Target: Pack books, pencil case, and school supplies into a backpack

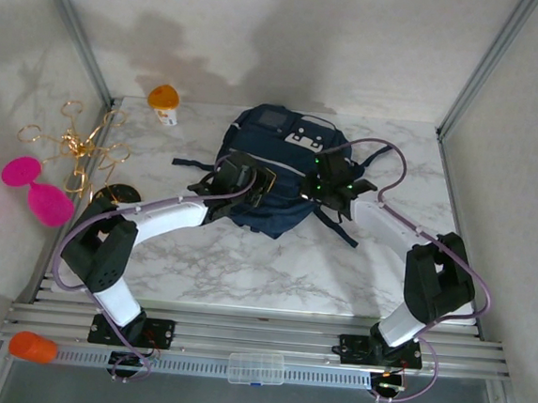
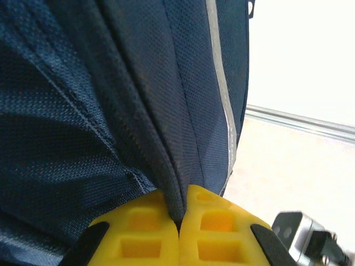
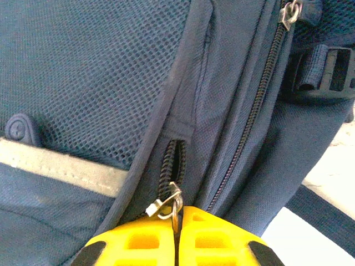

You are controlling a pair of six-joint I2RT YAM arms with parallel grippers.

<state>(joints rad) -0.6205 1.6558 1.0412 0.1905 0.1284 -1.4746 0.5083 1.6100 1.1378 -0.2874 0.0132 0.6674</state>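
Note:
The navy backpack lies in the middle of the marble table, with both arms reaching onto its near half. My left gripper is on its left side; its yellow fingers are shut on a raised fold of the backpack's fabric. My right gripper is at the bag's right side, and in the right wrist view it is shut on the metal ring of a zipper pull. A short gap in the zipper shows just above the slider. The books, pencil case and school supplies are out of view.
An orange capped object stands at the back left. A black-and-gold disc lies at the table's left edge. Gold wire shapes and a pink item are in front of the left wall. A clear plastic box rests on the front rail.

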